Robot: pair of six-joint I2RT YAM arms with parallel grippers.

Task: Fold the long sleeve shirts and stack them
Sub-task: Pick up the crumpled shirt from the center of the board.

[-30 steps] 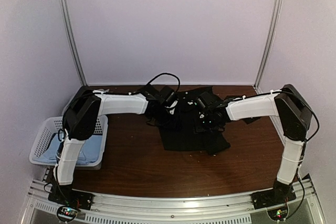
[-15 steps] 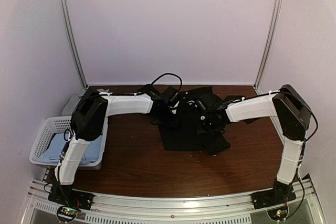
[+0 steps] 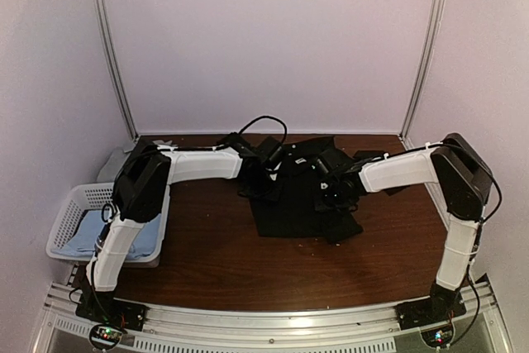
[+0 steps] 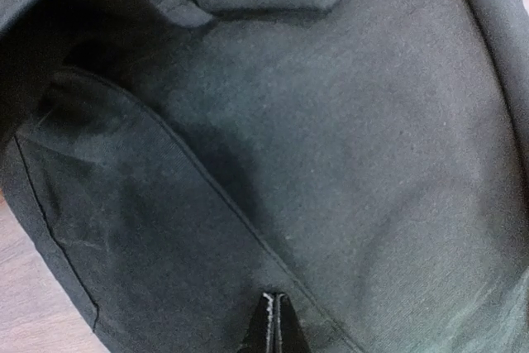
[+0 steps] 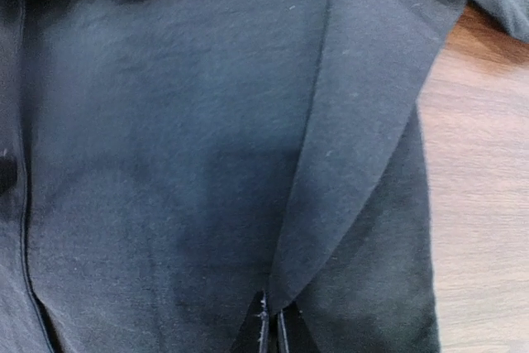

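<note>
A large black long sleeve shirt (image 3: pixel 296 211) lies spread on the brown table, back centre. My left gripper (image 3: pixel 254 188) is down on its left part. In the left wrist view its fingertips (image 4: pixel 275 297) are pressed together into the black cloth (image 4: pixel 347 138), beside a seam, pinching it. My right gripper (image 3: pixel 329 197) is down on the shirt's right part. In the right wrist view it (image 5: pixel 271 313) is shut on the tip of a folded-over flap (image 5: pixel 355 121). A light blue shirt (image 3: pixel 124 237) lies in the basket at left.
The white lattice basket (image 3: pixel 70 212) stands at the table's left edge beside the left arm. A greyish piece of cloth (image 3: pixel 111 167) shows behind it. Bare brown table (image 3: pixel 215 254) lies in front of the black shirt. Side rails and walls close the back.
Both grippers have closed from open onto the black shirt. The left arm has shifted slightly to the right and both wrists have sunk onto the cloth.
</note>
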